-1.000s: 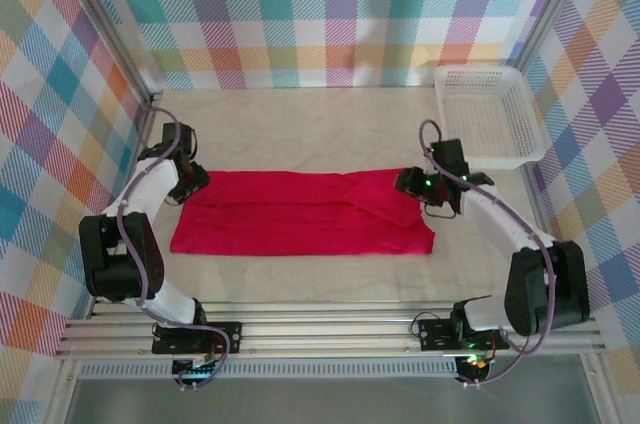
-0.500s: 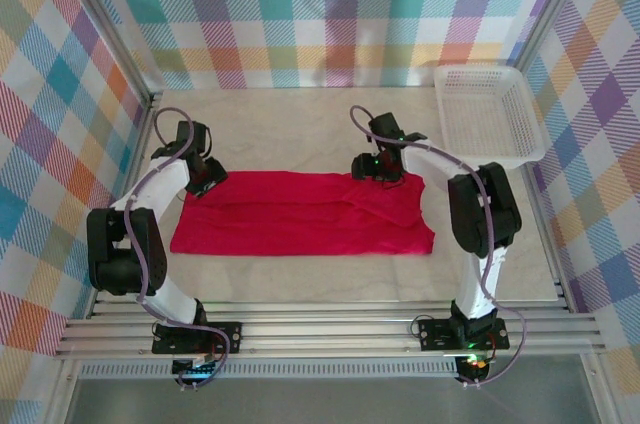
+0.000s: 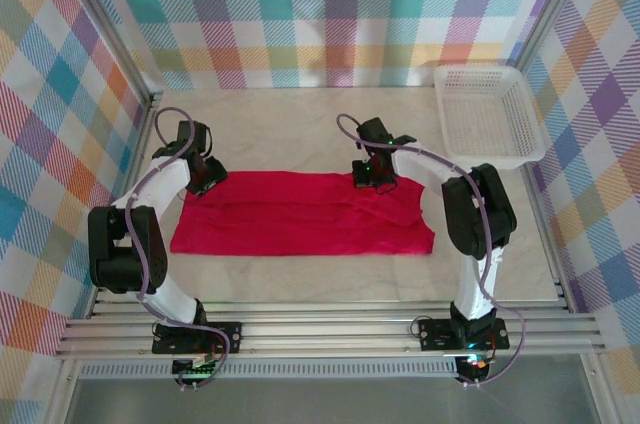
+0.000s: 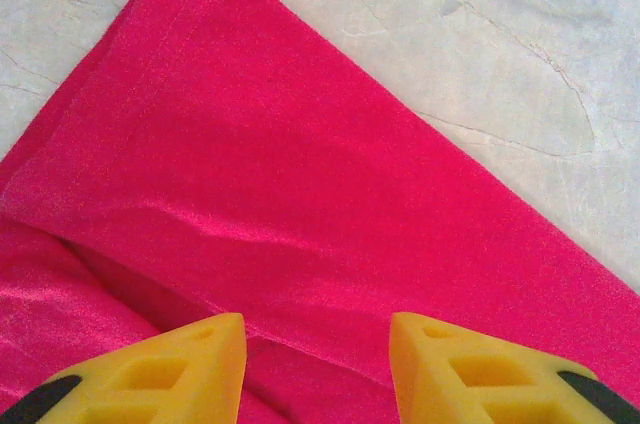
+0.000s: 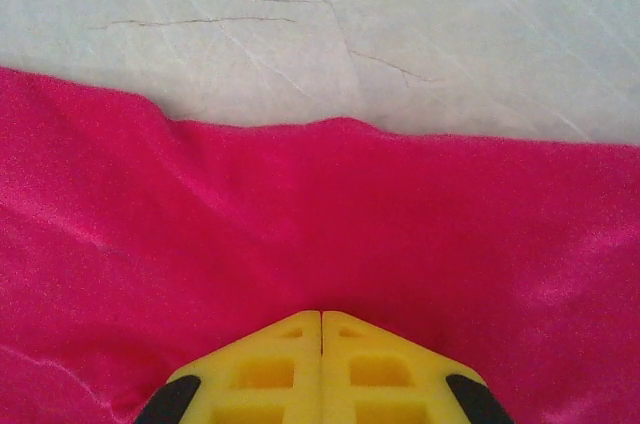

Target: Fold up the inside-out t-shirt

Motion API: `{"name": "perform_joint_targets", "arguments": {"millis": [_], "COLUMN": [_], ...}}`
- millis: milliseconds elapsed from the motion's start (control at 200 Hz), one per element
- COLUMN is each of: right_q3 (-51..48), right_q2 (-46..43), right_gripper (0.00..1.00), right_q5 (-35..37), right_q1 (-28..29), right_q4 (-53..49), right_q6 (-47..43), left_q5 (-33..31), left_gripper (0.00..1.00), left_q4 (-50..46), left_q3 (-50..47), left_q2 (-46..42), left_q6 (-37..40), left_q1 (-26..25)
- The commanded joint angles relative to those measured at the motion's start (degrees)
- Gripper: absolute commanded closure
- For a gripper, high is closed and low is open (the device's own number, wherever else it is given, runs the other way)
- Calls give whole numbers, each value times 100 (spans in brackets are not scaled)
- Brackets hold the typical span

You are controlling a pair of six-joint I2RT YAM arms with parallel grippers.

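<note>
Finds the inside-out t-shirt [image 3: 300,214] lying flat at mid desk [image 3: 300,124], long axis running left to right, with both arms reaching to its far long edge. Holds the left pincer [image 4: 315,354] released, fingers apart just above the far left corner, and the right pincer [image 5: 321,344] clenched tight, tips together over the far edge right of centre, with no telling whether cloth is nipped beneath. Calls, by judgement, for drawing that far edge toward the near side, the cloth lying under and nearward of both pincers.
</note>
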Motion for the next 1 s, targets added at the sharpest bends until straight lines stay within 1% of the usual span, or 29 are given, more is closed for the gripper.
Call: {"name": "perform_joint_targets", "arguments": {"millis": [0,145,270,340,370,425,450,535,590,640,710,800,905,960,995], "right_q3": [-282,-1153,-2076,-2415,-2510,-2634,-2655,-2577,-2442,-2263,-2025,-1730,-1386,-1078,-893], "right_q2": [-635,-1409,-1967,-2074,-2082,-2099,-2116,-2305,-2496,-2707,-2827,-2697,-2099,-1671,-1446], "right_gripper": [100,100,100,100,93,72,66,57,56,54,54,51,48,47,47], "right_q5": [174,80,-410,-463,-465,-496,-483,-377,-204,150,431,451,104,-86,-69], "right_q1": [166,515,904,1147,1231,1401,1464,1578,1581,1572,1446,943,214,-78,-198], "right_q4": [-267,-99,462,675,734,841,844,732,519,238,6,-90,-33,-238,-427], "right_q6": [132,684,1367,1744,1881,2110,2196,2301,2296,2246,2017,1692,1244,1074,975], "left_q5": [-31,41,99,132,139,148,150,163,176,179,196,268,323,335,332], "left_gripper": [58,59,59,60,60,60,60,60,60,60,60,59,59,59,59], "left_q4": [-82,-23,12,21,23,23,17,-25,-46,-68,-73,-56,-32,-34,-46], "left_q3": [-88,-144,-219,-252,-264,-279,-282,-274,-261,-258,-229,-181,-110,-77,-56], "left_q2": [-132,-187,-257,-318,-343,-386,-391,-416,-443,-468,-488,-433,-285,-205,-166], "left_q6": [29,-47,-112,-136,-146,-153,-157,-158,-157,-149,-139,-145,-175,-184,-184], "left_q1": [27,27,18,3,-2,-17,-24,-43,-60,-72,-87,-122,-198,-251,-277]}}
